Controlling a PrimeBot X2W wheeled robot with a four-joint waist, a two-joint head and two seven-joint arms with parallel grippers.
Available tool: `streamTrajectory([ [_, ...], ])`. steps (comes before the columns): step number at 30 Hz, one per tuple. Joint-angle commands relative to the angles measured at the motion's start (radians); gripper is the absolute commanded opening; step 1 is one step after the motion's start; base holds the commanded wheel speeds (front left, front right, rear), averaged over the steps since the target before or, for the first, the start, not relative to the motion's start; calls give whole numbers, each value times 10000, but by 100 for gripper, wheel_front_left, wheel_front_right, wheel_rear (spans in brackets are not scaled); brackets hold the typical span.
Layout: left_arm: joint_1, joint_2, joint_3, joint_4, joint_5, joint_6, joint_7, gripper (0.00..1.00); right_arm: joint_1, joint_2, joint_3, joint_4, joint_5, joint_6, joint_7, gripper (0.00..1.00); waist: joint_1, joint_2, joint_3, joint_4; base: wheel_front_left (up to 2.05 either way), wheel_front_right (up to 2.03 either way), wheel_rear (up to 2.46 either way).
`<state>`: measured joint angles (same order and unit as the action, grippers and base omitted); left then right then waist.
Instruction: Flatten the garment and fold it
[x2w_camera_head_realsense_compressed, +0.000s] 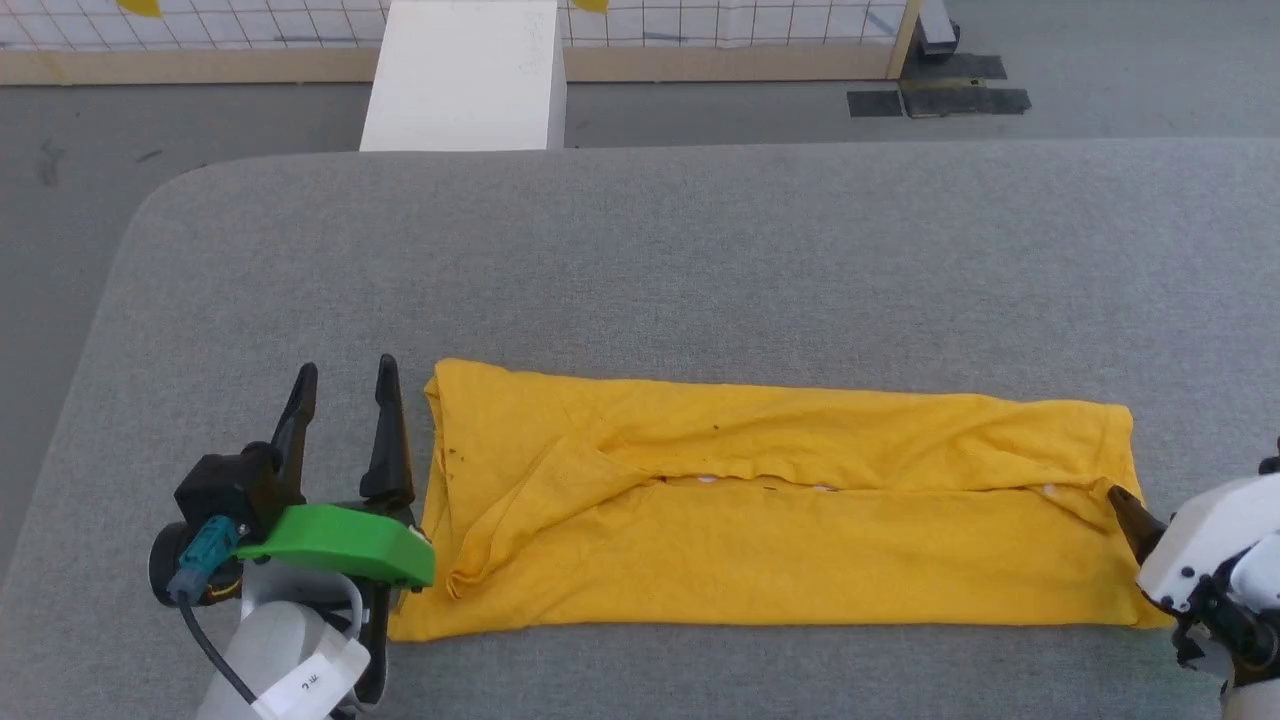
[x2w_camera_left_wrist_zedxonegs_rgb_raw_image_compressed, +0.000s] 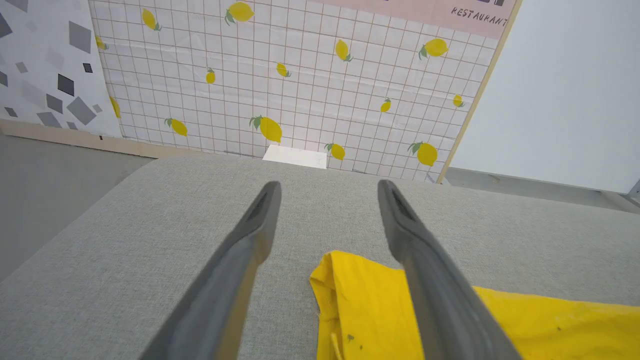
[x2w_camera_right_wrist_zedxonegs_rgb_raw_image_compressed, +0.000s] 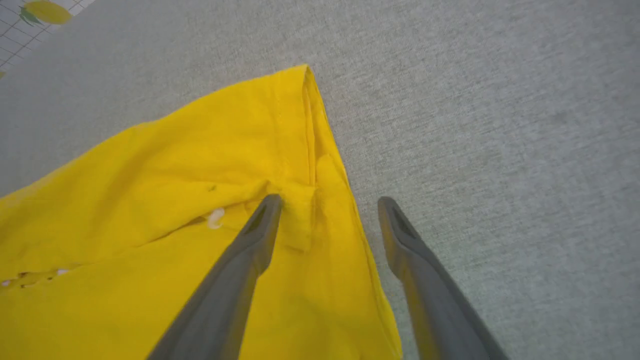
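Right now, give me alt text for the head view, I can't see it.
A yellow T-shirt lies folded into a long band across a grey fabric surface. The left gripper sits beside its left end, jaws open; the right gripper is at its right end.

Bare grey fabric surface (x2w_camera_head_realsense_compressed: 700, 250) stretches ahead of both pincers. A flat, folded bright yellow cotton T-shirt (x2w_camera_head_realsense_compressed: 780, 500) lies between them, just right of the left pincer (x2w_camera_head_realsense_compressed: 347, 366) and beneath the right pincer's (x2w_camera_right_wrist_zedxonegs_rgb_raw_image_compressed: 328, 200) left finger. A white rectangular block (x2w_camera_head_realsense_compressed: 465, 80) stands well ahead of the left pincer, past the surface's far edge.
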<state>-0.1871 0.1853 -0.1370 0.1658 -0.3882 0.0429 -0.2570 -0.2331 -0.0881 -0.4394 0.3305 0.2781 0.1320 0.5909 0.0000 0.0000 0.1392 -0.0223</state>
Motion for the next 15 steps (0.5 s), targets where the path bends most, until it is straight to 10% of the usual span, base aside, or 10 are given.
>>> streamTrajectory([
  [1, -115, -116, 121, 65, 177, -109, -45, 100, -274, 34, -113, 185, -285, -13, 190, 100, 0, 0, 82, -18, 0, 0, 0],
  [10, -119, -669, 851, 318, 854, -769, -46, 100, -851, 161, -149, 1206, -590, -13, 1995, 100, 0, 0, 231, 121, 0, 0, 0],
  [13, -81, -777, 1048, 362, 999, -896, -46, 100, -694, 192, 134, 1030, -243, -13, 2394, 18, 0, 0, 218, 122, 0, 0, 0],
  [15, -62, -841, 1166, 414, 1094, -984, -46, 100, -567, 108, 222, 752, -226, -13, 2255, 0, 0, 0, 209, 101, 0, 0, 0],
])
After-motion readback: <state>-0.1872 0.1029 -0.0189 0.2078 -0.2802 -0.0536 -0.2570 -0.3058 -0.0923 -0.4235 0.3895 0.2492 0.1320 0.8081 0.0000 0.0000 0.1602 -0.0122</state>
